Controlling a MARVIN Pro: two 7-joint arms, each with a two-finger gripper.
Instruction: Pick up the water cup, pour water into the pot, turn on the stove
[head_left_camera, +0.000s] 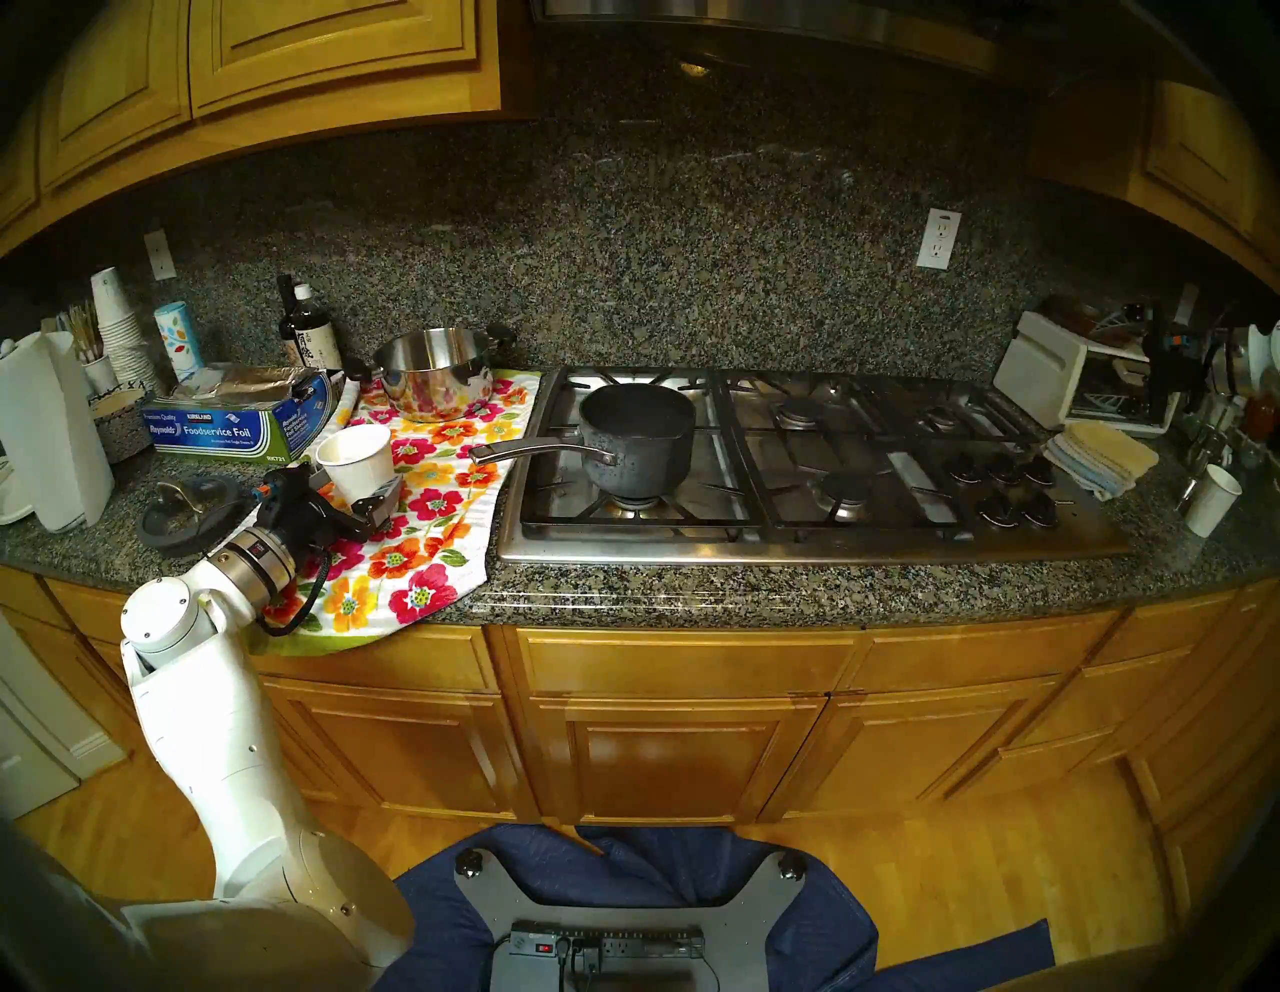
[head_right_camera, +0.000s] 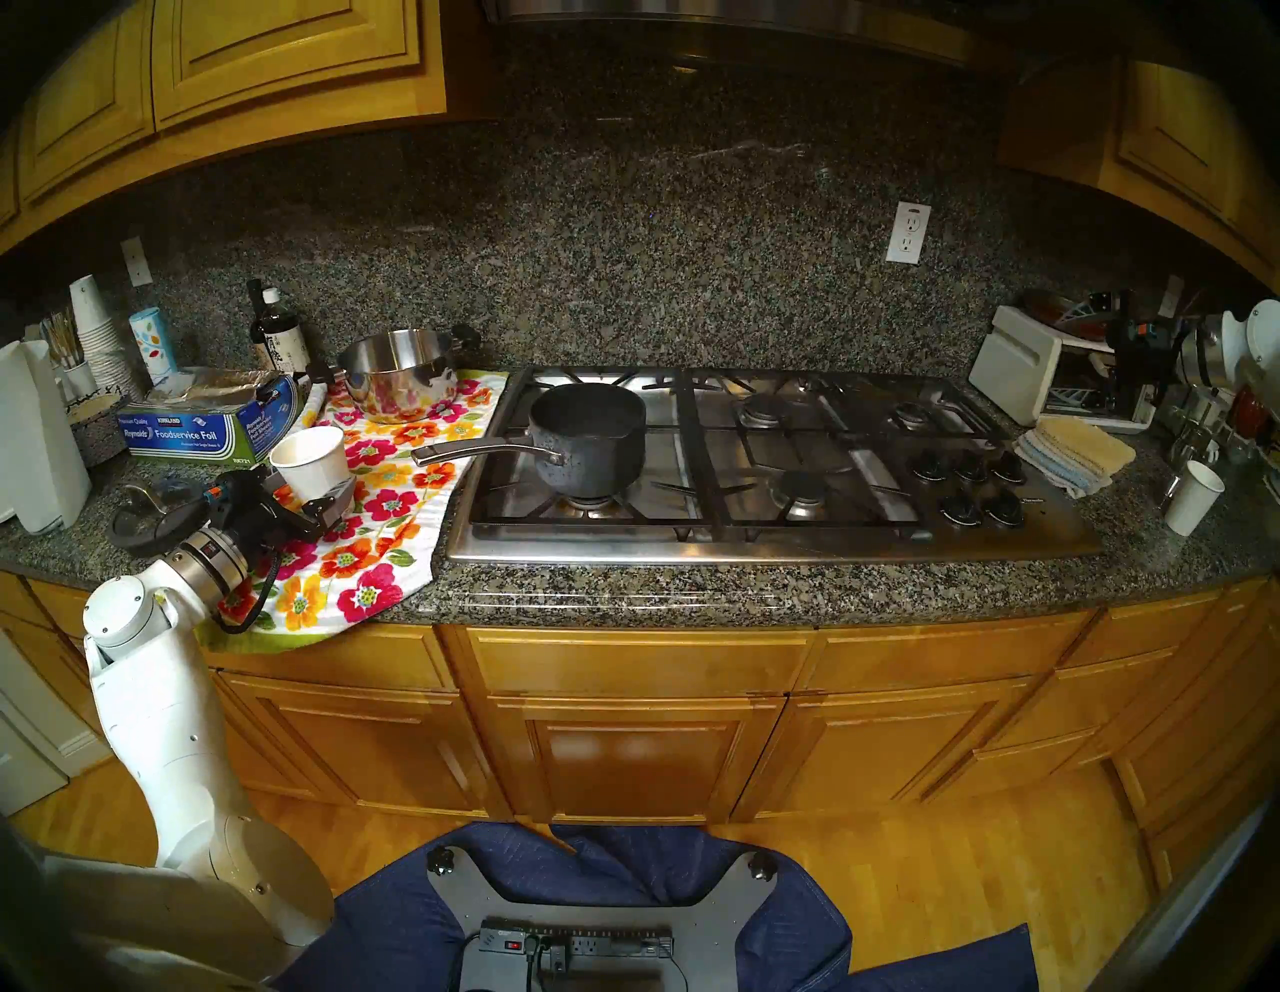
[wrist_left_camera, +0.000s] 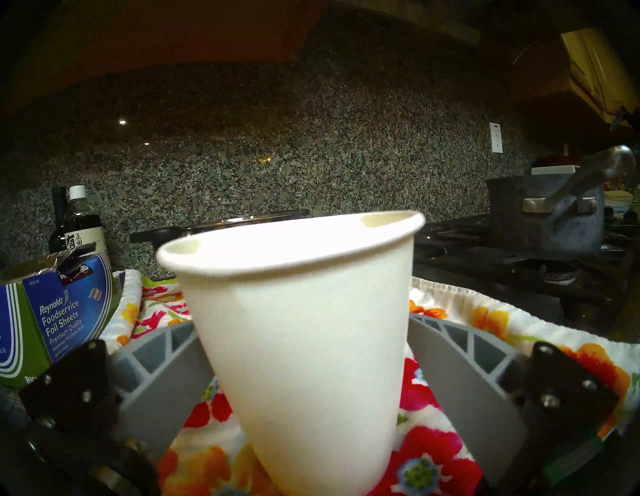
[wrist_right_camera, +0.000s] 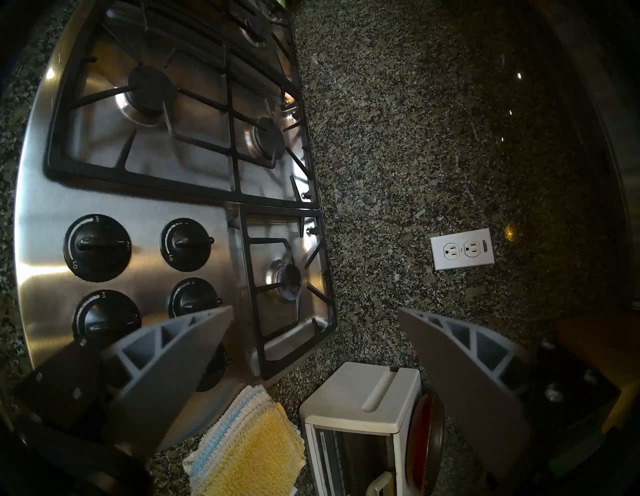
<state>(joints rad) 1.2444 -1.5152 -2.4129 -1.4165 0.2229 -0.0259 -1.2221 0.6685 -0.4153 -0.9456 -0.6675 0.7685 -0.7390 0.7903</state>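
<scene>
The water cup (head_left_camera: 357, 461), a plain white paper cup, is tilted over the floral towel (head_left_camera: 422, 554) left of the stove. My left gripper (head_left_camera: 357, 490) is shut on its lower half, one grey finger (wrist_left_camera: 162, 374) on each side of the cup (wrist_left_camera: 298, 346). No logo shows. The dark speckled pot (head_left_camera: 637, 436) stands on the stove's (head_left_camera: 831, 537) front left burner, its long handle pointing left towards the cup. My right gripper (wrist_right_camera: 315, 311) is open and empty, over the counter right of the stove, by the toaster oven.
A shiny steel two-handled pot (head_left_camera: 433, 374) sits on the towel behind the cup. A foil box (head_left_camera: 228, 422), a dark bottle (head_left_camera: 308, 332) and a black lid (head_left_camera: 183, 509) lie to its left. A toaster oven (wrist_right_camera: 360, 408), folded cloths (head_left_camera: 1101, 457) and a smaller paper cup (head_left_camera: 1212, 499) lie right of the stove.
</scene>
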